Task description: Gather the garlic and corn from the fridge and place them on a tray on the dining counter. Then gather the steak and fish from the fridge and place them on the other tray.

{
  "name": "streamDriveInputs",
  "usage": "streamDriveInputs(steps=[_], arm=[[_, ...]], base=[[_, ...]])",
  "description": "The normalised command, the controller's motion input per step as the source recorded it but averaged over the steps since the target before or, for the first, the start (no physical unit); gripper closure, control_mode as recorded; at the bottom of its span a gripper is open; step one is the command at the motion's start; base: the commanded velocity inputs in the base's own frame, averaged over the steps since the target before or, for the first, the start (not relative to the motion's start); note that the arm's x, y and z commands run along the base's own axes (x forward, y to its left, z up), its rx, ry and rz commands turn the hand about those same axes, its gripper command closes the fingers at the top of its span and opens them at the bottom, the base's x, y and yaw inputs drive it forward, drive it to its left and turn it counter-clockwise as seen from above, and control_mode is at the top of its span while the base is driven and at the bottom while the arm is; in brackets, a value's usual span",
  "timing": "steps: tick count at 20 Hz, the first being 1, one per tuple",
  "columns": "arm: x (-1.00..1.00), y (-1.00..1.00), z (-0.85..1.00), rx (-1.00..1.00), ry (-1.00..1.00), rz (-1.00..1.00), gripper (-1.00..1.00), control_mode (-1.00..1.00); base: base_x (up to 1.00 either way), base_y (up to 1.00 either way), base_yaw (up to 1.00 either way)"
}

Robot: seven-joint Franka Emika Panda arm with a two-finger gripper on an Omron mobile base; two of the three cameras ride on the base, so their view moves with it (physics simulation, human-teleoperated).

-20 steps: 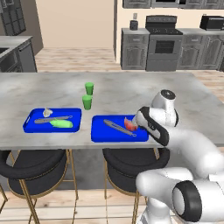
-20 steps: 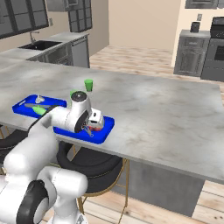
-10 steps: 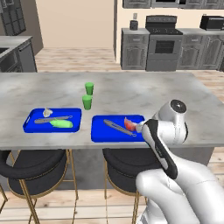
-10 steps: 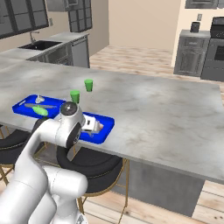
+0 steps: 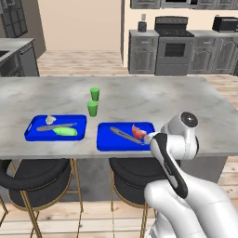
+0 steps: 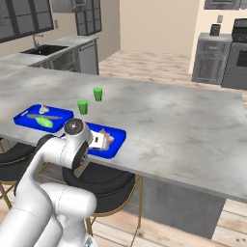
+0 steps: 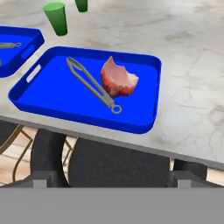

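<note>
We see the dining counter (image 5: 139,95), a long grey marbled top, bearing 2 bright-blue trays near its front edge, with 2 black round stools (image 5: 35,174) below. The other tray (image 7: 52,94), nearer the arm, holds 1 steak (image 7: 117,78) (a red piece with a pale pink top, standing up rather than lying flat) touching 1 pair of grey tongs (image 7: 89,83) that lies diagonally beside it. The tray (image 5: 35,135) to the left holds 1 light-green corn (image 5: 65,132), 1 small off-white garlic (image 5: 50,120) at its back edge, and 1 more grey utensil (image 5: 56,126) between them. 2 green cups (image 5: 93,109) stand upright on the stone behind the trays. The gripper (image 6: 102,140) hangs at the counter's front edge by the steak tray, jaws spread wide, gripping nothing.
</note>
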Motion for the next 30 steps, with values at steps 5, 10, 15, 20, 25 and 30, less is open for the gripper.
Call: streamDriveInputs(steps=[5, 10, 15, 20, 25, 30], arm=[[0.0, 0.0, 0.0, 0.0, 0.0, 0.0, -1.0, 1.0], [0.0, 0.0, 0.0, 0.0, 0.0, 0.0, -1.0, 1.0], [0.0, 0.0, 0.0, 0.0, 0.0, 0.0, -1.0, 1.0], [0.0, 0.0, 0.0, 0.0, 0.0, 0.0, -1.0, 1.0], [0.0, 0.0, 0.0, 0.0, 0.0, 0.0, -1.0, 1.0], [0.0, 0.0, 0.0, 0.0, 0.0, 0.0, -1.0, 1.0]], base=[[0.0, 0.0, 0.0], [-0.84, -0.13, 0.0], [-0.5, -0.73, -0.15], [0.07, -1.0, -0.37], [0.09, -1.0, -0.37], [0.53, -1.0, -0.17]])
